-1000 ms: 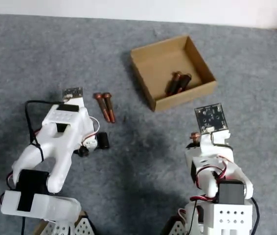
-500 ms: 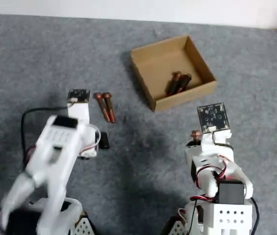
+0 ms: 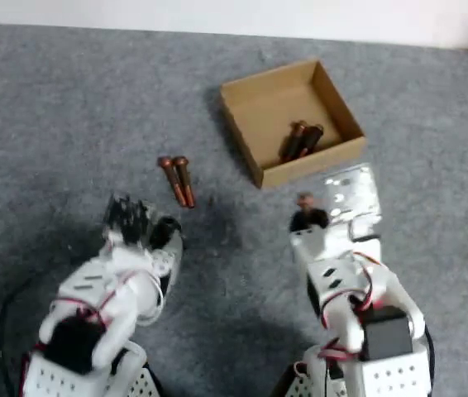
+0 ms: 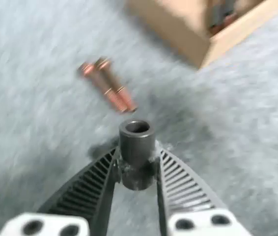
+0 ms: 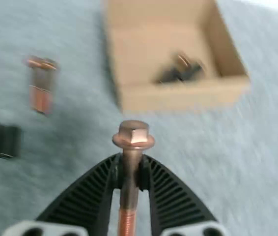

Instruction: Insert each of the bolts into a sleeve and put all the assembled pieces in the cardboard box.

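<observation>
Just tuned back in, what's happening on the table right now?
The left gripper is shut on a dark sleeve. The right gripper is shut on a copper bolt, gripping its shank. Two loose bolts lie side by side on the grey mat, and the cardboard box already holds assembled pieces.

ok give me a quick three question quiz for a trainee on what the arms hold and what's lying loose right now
1. True or false: the left tool is shut on a bolt.
2. How many loose bolts lie on the carpet? A one, B two, C four.
3. Fill in: the right tool grips a ___.
Key: 1 false, it grips a sleeve. 2 B. 3 bolt.
</observation>
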